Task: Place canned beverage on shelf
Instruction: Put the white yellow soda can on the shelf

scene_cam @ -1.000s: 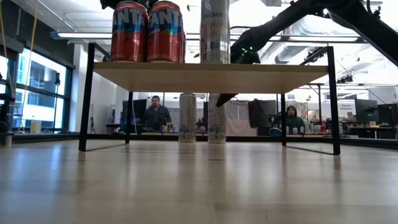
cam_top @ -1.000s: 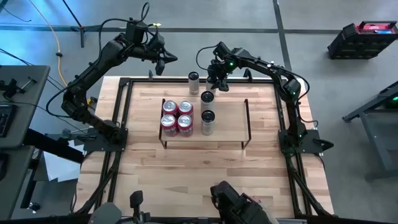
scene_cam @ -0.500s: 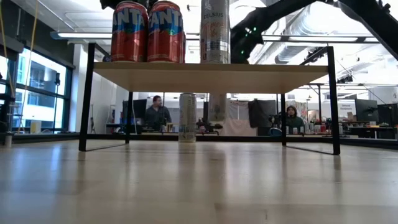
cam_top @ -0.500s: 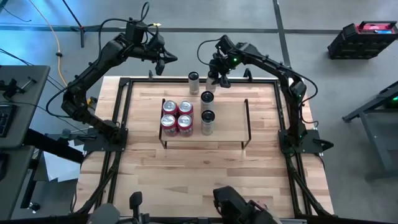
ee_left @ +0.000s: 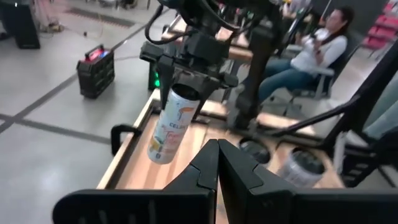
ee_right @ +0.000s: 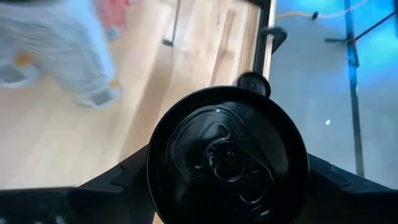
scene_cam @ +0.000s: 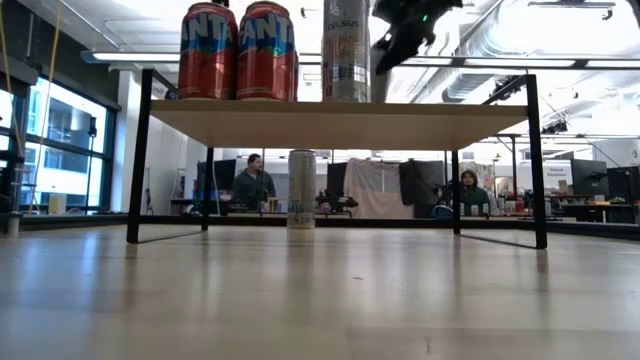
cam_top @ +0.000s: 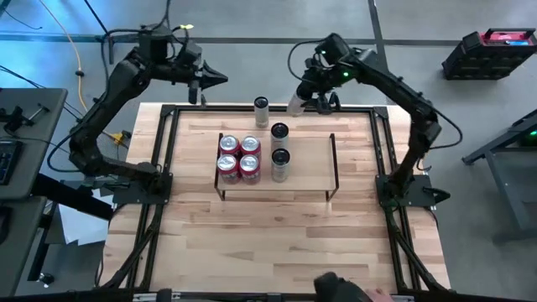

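A: Right gripper (cam_top: 304, 94) — what is it doing?

B: It is clamping a slim white can (cam_top: 297, 103) by the upper part, above the far edge of the counter (cam_top: 252, 226). The left wrist view is showing the can (ee_left: 172, 125) hanging tilted from the dark fingers (ee_left: 163, 71), its bottom swung out to one side. In the right wrist view the can's black top (ee_right: 227, 154) is sitting between that gripper's fingers.

A: And the shelf?

B: The shelf (cam_top: 307, 170) is standing nearer the middle of the counter than the right gripper, below it. Four red cans (cam_top: 238, 157) are sitting in a square block at its left end. Just beside them, one slim can (cam_top: 280, 164) is standing upright on the board. Another slim can (cam_top: 279, 132) is standing by the shelf's far edge; I cannot tell whether it is on the board. A third (cam_top: 261, 108) is standing on the counter beyond the shelf, to the left of the held can.

A: Left gripper?

B: The left gripper (cam_top: 220, 80) is hovering off the counter's far left corner, fingers pressed together, carrying nothing.

A: Low view?

B: Two red cans (scene_cam: 238, 52) and a slim can (scene_cam: 346, 50) on the board, one can (scene_cam: 301, 189) behind, people seated in the background (scene_cam: 250, 183).
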Tool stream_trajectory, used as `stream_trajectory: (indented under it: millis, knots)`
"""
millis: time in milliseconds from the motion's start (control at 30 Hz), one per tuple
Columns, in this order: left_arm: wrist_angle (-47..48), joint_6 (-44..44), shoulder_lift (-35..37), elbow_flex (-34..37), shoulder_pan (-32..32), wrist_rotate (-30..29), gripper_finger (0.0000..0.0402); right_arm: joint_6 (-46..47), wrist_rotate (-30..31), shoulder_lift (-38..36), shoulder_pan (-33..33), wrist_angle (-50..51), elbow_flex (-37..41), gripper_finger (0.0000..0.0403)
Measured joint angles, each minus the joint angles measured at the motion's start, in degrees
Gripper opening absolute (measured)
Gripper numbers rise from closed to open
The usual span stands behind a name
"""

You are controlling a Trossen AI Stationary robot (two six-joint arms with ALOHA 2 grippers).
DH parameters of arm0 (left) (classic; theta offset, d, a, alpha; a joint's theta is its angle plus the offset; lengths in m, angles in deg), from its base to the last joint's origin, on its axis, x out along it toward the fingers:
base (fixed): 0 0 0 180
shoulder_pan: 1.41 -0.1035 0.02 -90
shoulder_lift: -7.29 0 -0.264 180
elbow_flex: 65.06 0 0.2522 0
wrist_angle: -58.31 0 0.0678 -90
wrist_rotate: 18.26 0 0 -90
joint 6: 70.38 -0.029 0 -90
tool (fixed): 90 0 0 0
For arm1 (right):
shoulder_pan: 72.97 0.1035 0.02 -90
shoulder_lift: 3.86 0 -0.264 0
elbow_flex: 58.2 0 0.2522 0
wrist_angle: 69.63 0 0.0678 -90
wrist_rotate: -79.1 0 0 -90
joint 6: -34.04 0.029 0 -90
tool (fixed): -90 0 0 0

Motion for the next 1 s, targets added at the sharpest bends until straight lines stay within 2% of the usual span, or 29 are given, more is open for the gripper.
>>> stream_trajectory:
  millis: [300,567,767,867,1000]
  knots:
    - [-5.7,10.0,3.5,0.0,5.9,0.3,0.0000,0.2,0.5,-7.4,1.4,7.6,0.0,0.0256]
    - [-12.4,11.8,3.7,0.0,12.1,0.3,0.0000,4.4,-0.7,-10.6,6.0,12.1,0.0,0.0256]
    - [-14.8,12.0,3.7,0.0,14.3,0.2,0.0000,5.7,-3.7,-13.1,11.3,13.2,7.7,0.0256]
    - [-15.6,12.8,3.7,0.0,15.1,0.2,0.0000,5.2,-2.7,-14.2,13.7,13.4,12.1,0.0256]
    - [-16.2,12.8,3.7,0.0,15.7,0.1,0.0000,5.1,-1.2,-15.3,15.2,12.3,14.1,0.0256]
